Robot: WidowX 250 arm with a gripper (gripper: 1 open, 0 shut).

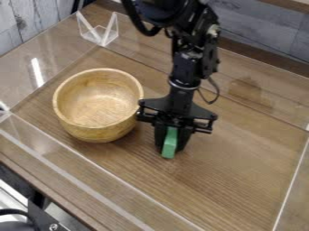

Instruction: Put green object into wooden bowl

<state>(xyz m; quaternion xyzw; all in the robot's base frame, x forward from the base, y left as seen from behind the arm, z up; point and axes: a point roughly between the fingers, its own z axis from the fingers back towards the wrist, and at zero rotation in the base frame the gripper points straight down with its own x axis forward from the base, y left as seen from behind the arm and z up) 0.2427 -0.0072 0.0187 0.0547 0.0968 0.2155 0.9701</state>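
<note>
A bright green block [173, 143] lies lengthwise between my gripper's fingers, just right of the wooden bowl [98, 104]. My gripper [174, 129] comes down on it from above, its black fingers shut on the block's sides. The light-tan bowl sits at the left with nothing inside it. The block's near end sticks out from between the fingers.
Clear acrylic walls [36, 144] fence the table along the left, front and right. A small clear stand [98, 29] sits at the back left. Bare wood [248, 135] stretches to the right of the gripper.
</note>
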